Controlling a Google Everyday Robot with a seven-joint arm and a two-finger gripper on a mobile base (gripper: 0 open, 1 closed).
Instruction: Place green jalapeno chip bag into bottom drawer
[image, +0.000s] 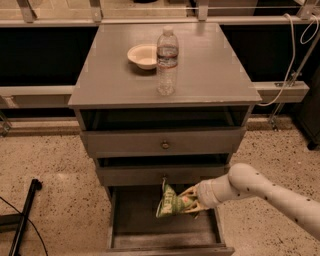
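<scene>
The green jalapeno chip bag is light green with white lettering and hangs tilted just above the floor of the open bottom drawer. My gripper is shut on the bag's right end, over the drawer's right half. My white arm reaches in from the lower right. The bag's top corner sits just under the middle drawer's front. The drawer floor around the bag is bare grey.
A clear water bottle and a white bowl stand on the grey cabinet top. The top drawer has a round brass knob. A black stand leg lies on the speckled floor at left.
</scene>
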